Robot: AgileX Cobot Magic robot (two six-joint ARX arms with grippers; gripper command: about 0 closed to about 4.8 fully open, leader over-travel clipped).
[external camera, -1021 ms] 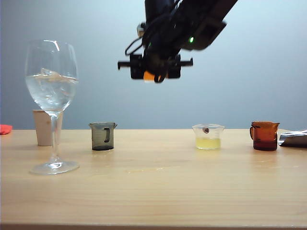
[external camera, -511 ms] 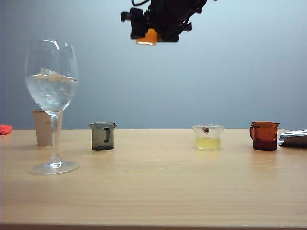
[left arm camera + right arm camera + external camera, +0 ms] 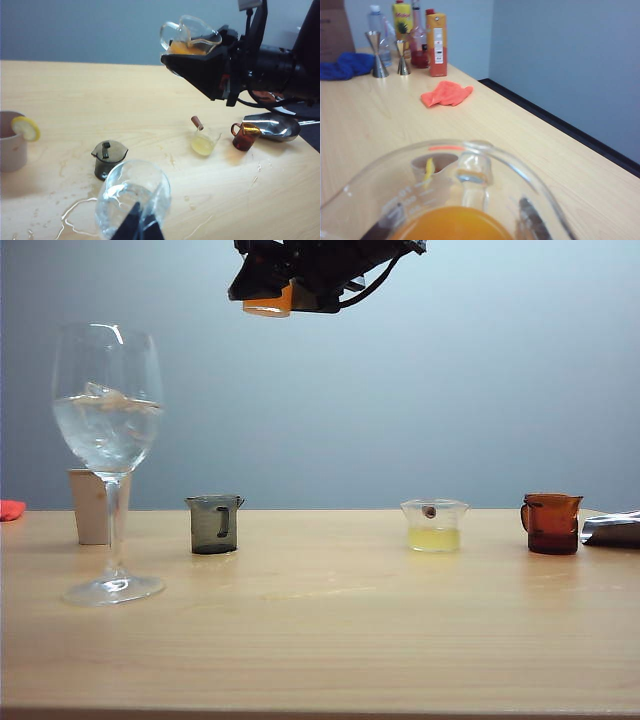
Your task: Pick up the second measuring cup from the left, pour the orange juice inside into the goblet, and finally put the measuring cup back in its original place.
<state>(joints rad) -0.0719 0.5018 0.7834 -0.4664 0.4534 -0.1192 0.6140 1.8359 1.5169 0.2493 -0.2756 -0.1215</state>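
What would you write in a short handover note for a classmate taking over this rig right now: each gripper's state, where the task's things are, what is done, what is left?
Right gripper: shut on the measuring cup, held high over the table, about upright, to the right of the goblet in the exterior view.
Left gripper: only dark tips show above the goblet; shut and empty.
Orange juice: still in the cup.
Goblet: on the table's left side, holding clear liquid, no orange.
Done: cup picked up and lifted.
Left: carry it over the goblet, pour, then set it back in the gap between the grey cup and the pale yellow cup.
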